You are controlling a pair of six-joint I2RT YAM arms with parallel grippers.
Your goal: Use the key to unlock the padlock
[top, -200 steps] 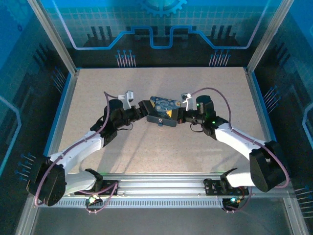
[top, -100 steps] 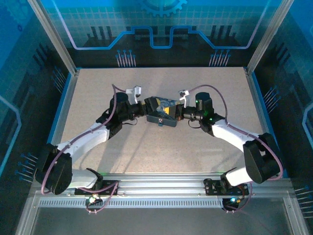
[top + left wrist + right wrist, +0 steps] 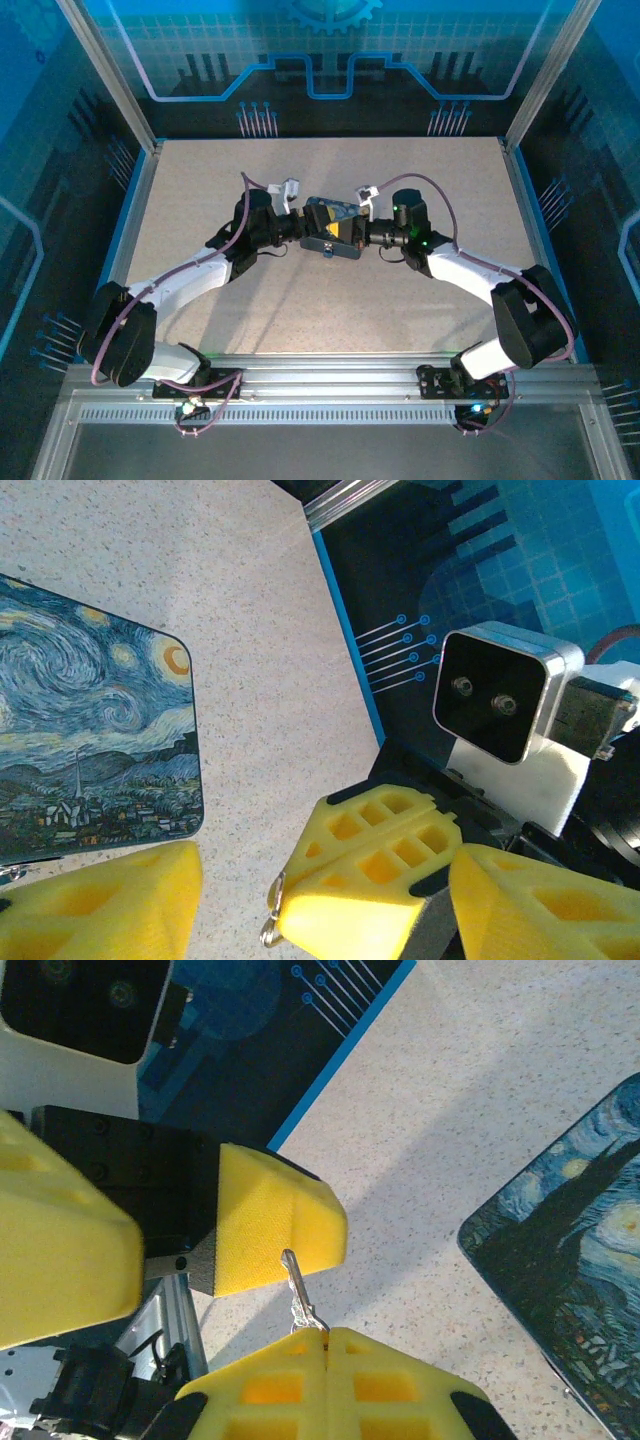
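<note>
Beside the Starry Night tin (image 3: 90,730) — right gripper (image 3: 325,1336) fingers clamped on the key (image 3: 296,1292), left gripper (image 3: 297,228) fingers open. Key likely light, stiff, slippery — pinch its head.

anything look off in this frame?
No. The right end effector is shut on the key, and for a handover the key points at a finger of the open, empty left end effector, not the padlock, which sits at the tin's near edge in the top view.
</note>
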